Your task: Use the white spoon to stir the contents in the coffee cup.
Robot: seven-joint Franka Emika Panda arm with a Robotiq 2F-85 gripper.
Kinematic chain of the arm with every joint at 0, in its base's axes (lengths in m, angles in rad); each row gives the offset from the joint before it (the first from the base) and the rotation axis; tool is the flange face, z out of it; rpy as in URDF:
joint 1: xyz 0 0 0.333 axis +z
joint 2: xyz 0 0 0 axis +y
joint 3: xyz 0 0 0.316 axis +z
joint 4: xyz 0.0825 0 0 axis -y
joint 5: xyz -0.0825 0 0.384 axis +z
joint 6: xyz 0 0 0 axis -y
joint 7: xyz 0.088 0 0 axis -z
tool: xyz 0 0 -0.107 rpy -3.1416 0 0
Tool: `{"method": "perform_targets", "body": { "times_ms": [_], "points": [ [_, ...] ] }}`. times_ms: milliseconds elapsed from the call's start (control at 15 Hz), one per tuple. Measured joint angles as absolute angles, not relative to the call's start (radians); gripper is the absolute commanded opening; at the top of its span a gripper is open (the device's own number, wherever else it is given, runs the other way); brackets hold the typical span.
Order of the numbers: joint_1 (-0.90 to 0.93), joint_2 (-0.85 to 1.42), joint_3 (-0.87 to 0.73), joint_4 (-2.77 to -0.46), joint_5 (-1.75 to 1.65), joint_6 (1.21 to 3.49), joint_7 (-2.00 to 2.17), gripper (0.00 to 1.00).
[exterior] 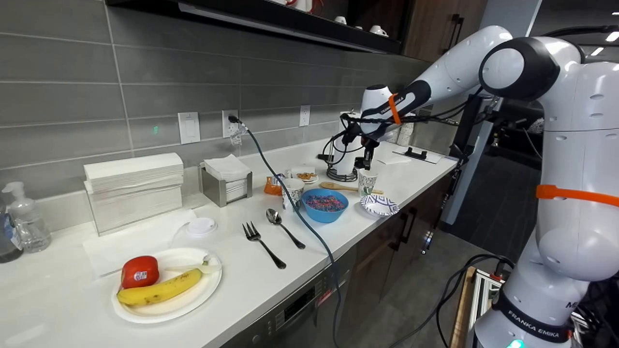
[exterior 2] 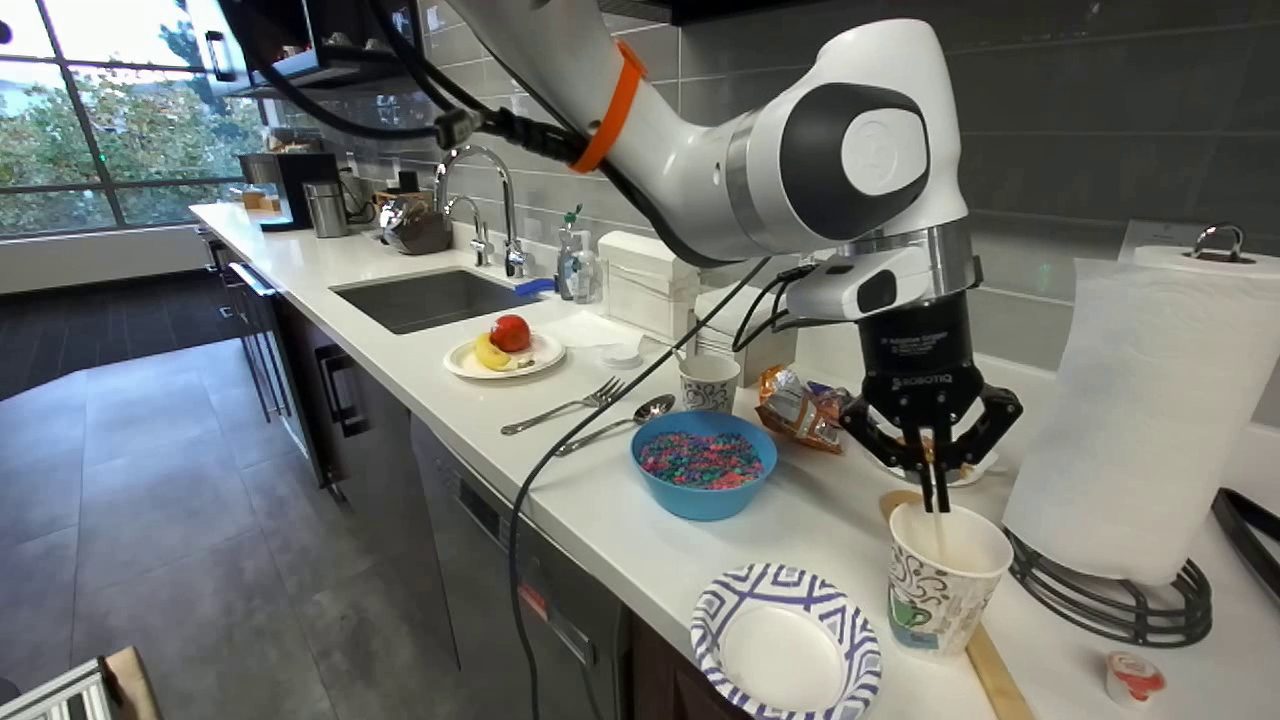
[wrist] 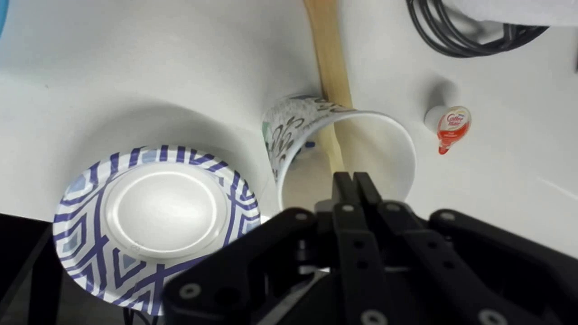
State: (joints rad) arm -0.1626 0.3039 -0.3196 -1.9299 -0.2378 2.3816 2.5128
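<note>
Your pincer [exterior 2: 935,494] is clamped on the white spoon [wrist: 333,151], which reaches down inside the coffee cup [exterior 2: 935,600]. Taking that cup as dial centre in your wrist view, note the patterned paper bowl [wrist: 162,214] at eight o'clock, the creamer tub [wrist: 451,124] between two and three o'clock, and the wooden utensil [wrist: 332,54] at twelve o'clock; whether the cup rests on that utensil, you cannot tell

In an exterior view, we find a banana [exterior: 162,290] and a red fruit [exterior: 140,270] on a white plate [exterior: 194,299]. We note a fork [exterior: 265,247] beside a metal spoon [exterior: 288,232]; a blue bowl [exterior: 324,216] contains coloured pieces [exterior: 325,203]. In the wrist view, we locate a patterned dish [wrist: 165,212] and creamer capsule [wrist: 453,123].
</note>
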Motion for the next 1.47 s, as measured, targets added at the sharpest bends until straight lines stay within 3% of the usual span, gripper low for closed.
{"method": "perform_targets", "body": {
  "times_ms": [400, 467, 600, 1133, 1333, 1467],
  "points": [
    [-0.159, 0.305, -0.311, -1.946, -0.232, 2.39, 2.488, 0.04],
    [-0.158, 0.305, -0.311, -1.946, -0.232, 2.388, 2.487, 0.3],
    [-0.158, 0.304, -0.314, -1.946, -0.234, 2.388, 2.489, 0.34],
    [-0.134, 0.282, -0.319, -1.947, -0.234, 2.32, 2.623, 0.95],
    [-0.119, 0.252, -0.316, -1.936, -0.231, 2.166, 2.718, 1.0],
    [-0.049, 0.235, -0.407, -1.912, -0.169, 2.073, 2.707, 1.0]
  ]
}}
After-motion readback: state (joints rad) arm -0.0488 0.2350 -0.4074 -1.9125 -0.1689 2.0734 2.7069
